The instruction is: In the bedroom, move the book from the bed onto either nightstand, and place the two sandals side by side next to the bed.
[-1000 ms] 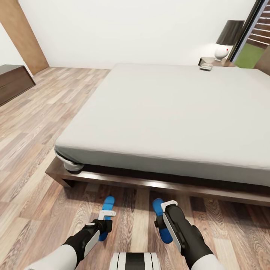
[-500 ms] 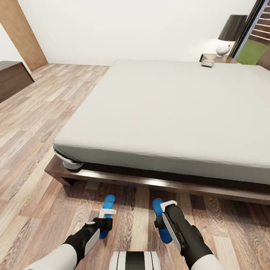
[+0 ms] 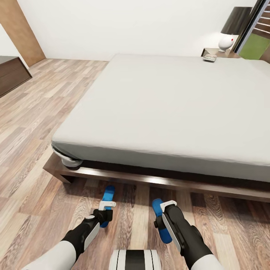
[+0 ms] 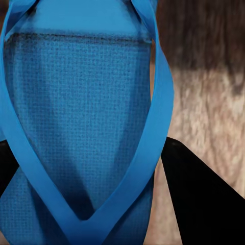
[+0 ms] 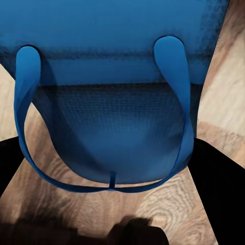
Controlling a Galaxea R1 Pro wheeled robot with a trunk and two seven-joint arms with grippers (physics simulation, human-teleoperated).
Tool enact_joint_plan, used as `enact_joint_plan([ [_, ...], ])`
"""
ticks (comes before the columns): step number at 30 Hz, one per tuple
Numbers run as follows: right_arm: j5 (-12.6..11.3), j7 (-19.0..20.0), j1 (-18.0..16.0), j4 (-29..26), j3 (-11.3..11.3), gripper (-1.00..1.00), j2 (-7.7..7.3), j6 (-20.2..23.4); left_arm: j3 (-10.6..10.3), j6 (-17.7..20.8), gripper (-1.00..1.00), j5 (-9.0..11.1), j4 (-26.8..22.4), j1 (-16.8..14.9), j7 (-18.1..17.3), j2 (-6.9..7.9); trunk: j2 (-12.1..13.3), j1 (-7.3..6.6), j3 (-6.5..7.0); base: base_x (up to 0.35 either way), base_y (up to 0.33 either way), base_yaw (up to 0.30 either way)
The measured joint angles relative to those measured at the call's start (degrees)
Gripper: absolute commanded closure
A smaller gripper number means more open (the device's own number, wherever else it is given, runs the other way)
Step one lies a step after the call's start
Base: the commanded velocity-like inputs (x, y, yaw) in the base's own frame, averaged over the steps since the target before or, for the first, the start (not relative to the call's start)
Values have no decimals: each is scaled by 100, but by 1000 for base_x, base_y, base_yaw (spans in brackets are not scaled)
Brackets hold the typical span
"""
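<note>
Both my pincers low at the bright blue flip-flops by the bed.
Each grips one – a careless release could skew one sandal, spoiling the pair.

Even, bright, shadowless-looking light fills the rendered bedroom in the head view; the mattress reads pale and flat, with a soft sheen along the bed's wooden base and a dark band of shadow beneath the mattress edge. Straight lines stay straight toward the frame edges. A lamp sits by a sunlit window strip. Both wrist views are close and slightly soft, sandal weave grainy, the corners blocked by black shapes.
</note>
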Motion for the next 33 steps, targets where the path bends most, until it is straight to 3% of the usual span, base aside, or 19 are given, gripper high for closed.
enact_joint_plan([
  [9,2,-1,0,-6,2,100,0,0,-1,-171,100,-9,-10,0,4,2,-3,5,-45,0,0,0],
  [22,8,0,0,-6,2,100,0,0,-1,-230,100,-8,-7,0,-5,2,-15,28,-244,0,0,0],
  [29,11,-1,0,-7,2,100,1,0,-1,-231,100,-10,-14,0,-8,6,-15,28,-245,0,0,0],
  [33,8,0,0,-6,2,100,0,0,0,-231,100,-7,-15,0,-8,20,-20,39,-333,0,0,0],
])
